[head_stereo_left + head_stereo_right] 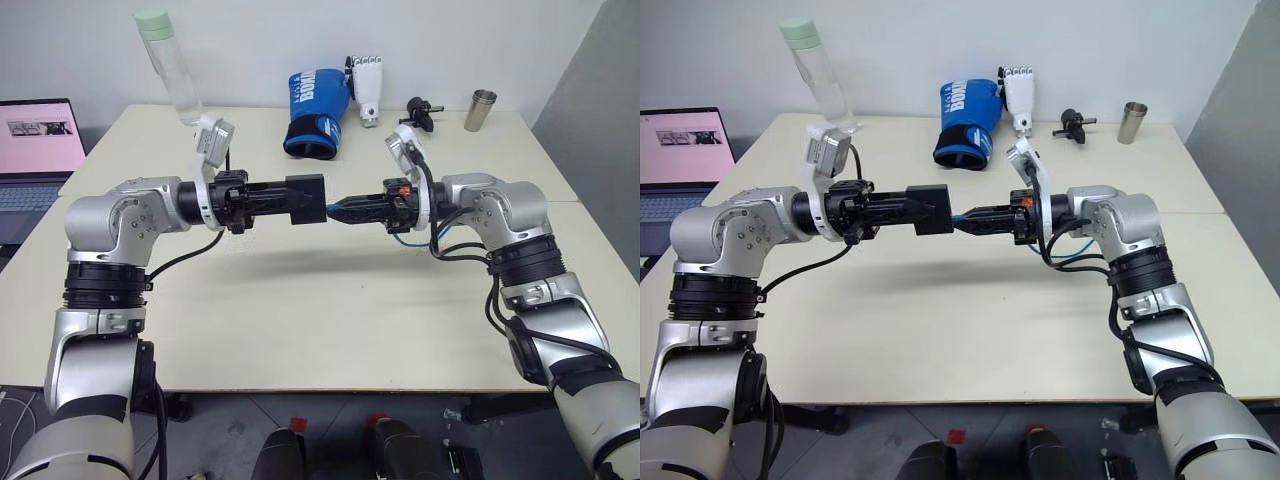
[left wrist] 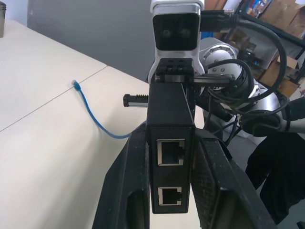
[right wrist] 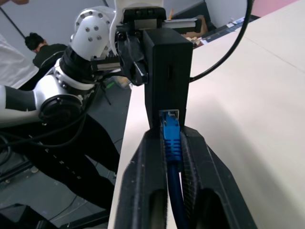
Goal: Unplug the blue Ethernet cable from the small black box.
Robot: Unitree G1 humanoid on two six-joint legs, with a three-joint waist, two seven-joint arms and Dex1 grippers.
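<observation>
Left gripper [image 2: 174, 191] clamps the small black box [image 1: 306, 200] level above the table [image 1: 330, 320]; right gripper [image 3: 174, 143] pinches the blue Ethernet cable [image 3: 171, 138] (plug seated, cord partly hidden behind the fingers)

The small black plastic box [image 2: 170, 143] looked matt and smooth, with shiny metal inside its two ports. The thin blue Ethernet cable [image 3: 171, 143] had a smooth, slightly glossy plastic jacket. The beige table top [image 1: 330, 320] appeared matt; the steel cup [image 1: 480, 110] looked brushed.

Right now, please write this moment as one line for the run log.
left gripper: shut on small black box | right gripper: shut on blue Ethernet cable at plug | plug: seated in box | both above table
</observation>
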